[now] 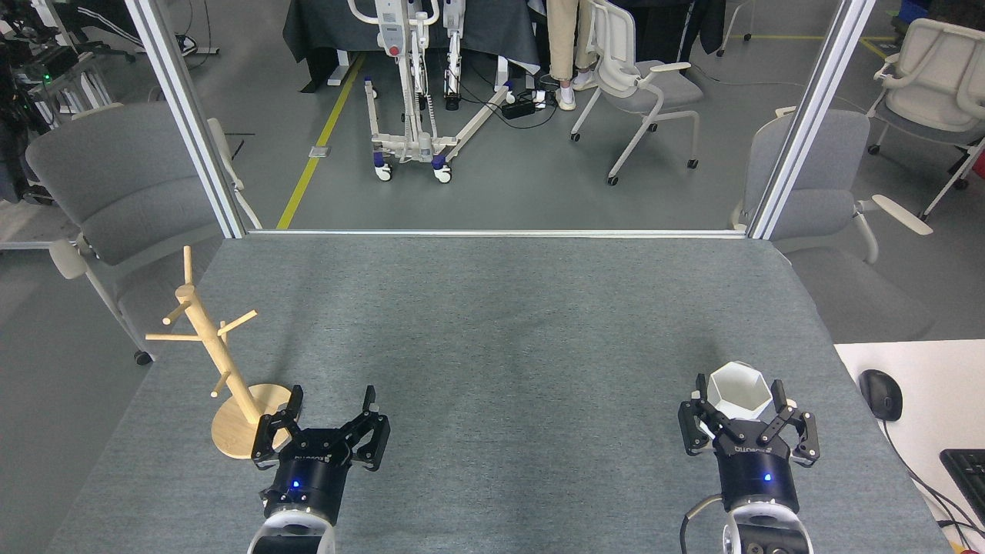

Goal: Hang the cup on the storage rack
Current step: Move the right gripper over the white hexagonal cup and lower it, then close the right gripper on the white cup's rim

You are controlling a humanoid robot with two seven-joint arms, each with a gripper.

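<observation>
My left gripper (332, 398) sits low at the near left, pointing away from me with its two black fingers (372, 402) spread wide apart and nothing between them; a blue light glows on the wrist housing just behind it. My right gripper (740, 391) is at the near right, likewise pointing forward and upward in the head view, its fingers (778, 394) held apart, one on each side, with the same blue light showing on the black wrist body. Both arms enter from the bottom edge, their white forearm segments only just in view.
</observation>
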